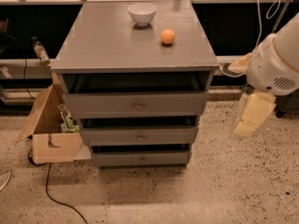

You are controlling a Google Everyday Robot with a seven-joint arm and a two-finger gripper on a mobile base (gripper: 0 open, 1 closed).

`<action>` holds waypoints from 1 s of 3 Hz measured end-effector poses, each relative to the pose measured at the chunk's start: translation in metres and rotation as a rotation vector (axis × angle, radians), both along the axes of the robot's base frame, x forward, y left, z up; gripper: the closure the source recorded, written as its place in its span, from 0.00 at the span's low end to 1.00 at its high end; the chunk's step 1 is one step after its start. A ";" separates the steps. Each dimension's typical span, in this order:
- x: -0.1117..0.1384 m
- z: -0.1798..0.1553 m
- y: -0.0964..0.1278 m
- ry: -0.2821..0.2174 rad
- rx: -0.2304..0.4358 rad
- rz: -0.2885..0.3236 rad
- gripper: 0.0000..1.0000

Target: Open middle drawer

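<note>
The middle drawer [112, 136] is the middle one of three grey drawers in a grey cabinet [93, 36]. It has a flat wide front and a small round knob [140, 137] at its centre. A dark gap shows above its front, below the top drawer [103, 105]. The lowest drawer [117, 159] sits under it. My gripper [246, 127] hangs on the cream end of the white arm [275, 64], to the right of the cabinet and higher than the middle drawer. It is well apart from the drawer fronts and touches nothing.
A white bowl [142, 13] and an orange [168, 36] sit on the cabinet top. An open cardboard box [51, 146] stands on the floor against the cabinet's left side, with a black cable [56, 197] trailing in front. Speckled floor lies in front and to the right.
</note>
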State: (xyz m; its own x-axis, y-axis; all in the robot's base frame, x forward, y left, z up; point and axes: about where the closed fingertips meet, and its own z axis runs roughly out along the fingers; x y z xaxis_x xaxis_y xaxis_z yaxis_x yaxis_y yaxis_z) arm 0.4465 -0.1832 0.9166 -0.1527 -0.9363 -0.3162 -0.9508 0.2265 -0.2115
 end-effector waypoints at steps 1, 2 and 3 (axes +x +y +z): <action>0.006 -0.039 0.031 0.013 0.103 0.021 0.00; 0.005 -0.038 0.031 0.013 0.102 0.021 0.00; 0.008 -0.080 0.035 0.040 0.124 0.037 0.00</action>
State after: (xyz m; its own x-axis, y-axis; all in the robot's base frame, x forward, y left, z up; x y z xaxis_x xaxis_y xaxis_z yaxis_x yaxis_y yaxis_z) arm 0.4547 -0.1486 0.8368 -0.1341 -0.8957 -0.4240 -0.9660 0.2135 -0.1455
